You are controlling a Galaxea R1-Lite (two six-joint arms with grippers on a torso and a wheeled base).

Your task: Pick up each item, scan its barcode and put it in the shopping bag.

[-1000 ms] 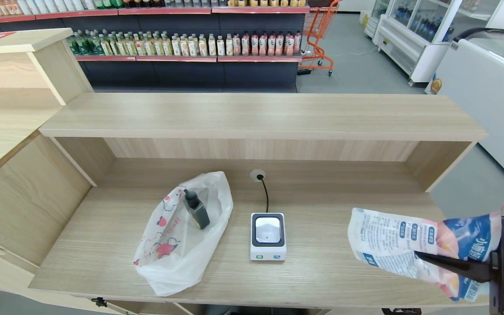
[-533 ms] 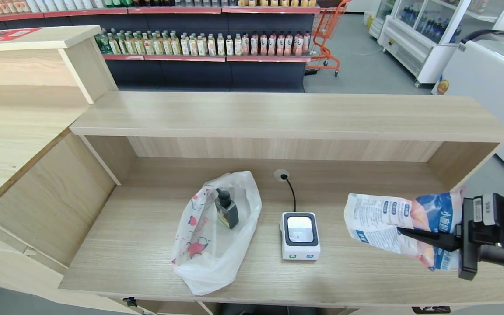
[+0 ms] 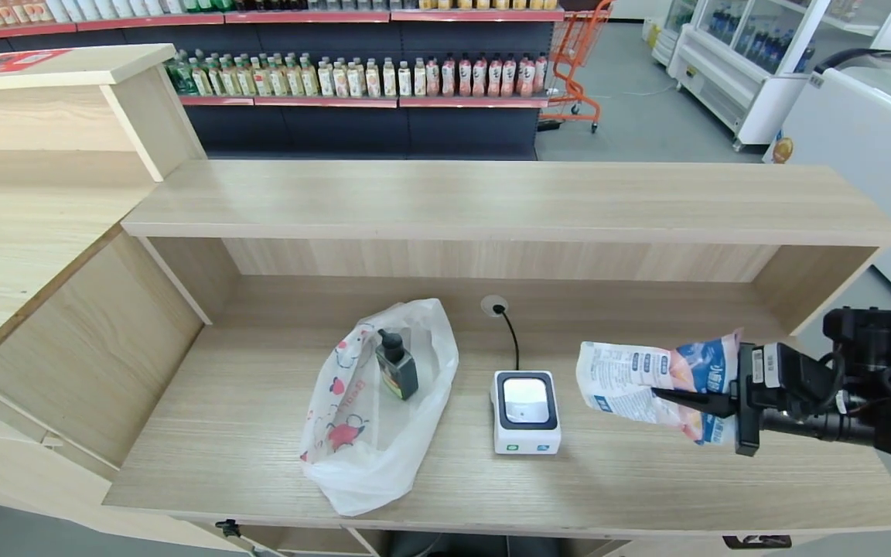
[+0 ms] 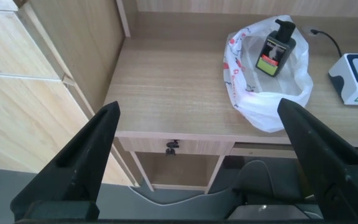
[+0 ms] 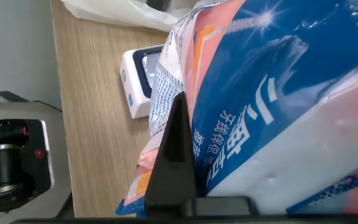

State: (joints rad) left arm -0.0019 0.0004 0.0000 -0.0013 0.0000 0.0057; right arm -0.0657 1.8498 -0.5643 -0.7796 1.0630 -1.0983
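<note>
My right gripper (image 3: 694,402) is shut on a blue, pink and white packet (image 3: 631,375), held flat above the counter just right of the white barcode scanner (image 3: 525,410). Up close the packet (image 5: 278,93) covers one black finger (image 5: 176,155), with the scanner (image 5: 143,81) beyond it. The white shopping bag (image 3: 353,480) lies open left of the scanner, a dark pump bottle (image 3: 397,371) inside it. My left gripper (image 4: 199,111) hangs open off the counter's front left corner, short of the bag (image 4: 260,106).
The wooden counter (image 3: 631,480) has a raised shelf (image 3: 507,201) behind and a side wall (image 3: 66,348) on the left. The scanner's black cable (image 3: 509,333) runs to a hole at the back. Bare counter lies right of the scanner.
The camera shifted at first. My right gripper has carried the packet leftward, closer to the scanner. Bag and bottle have stayed put.
</note>
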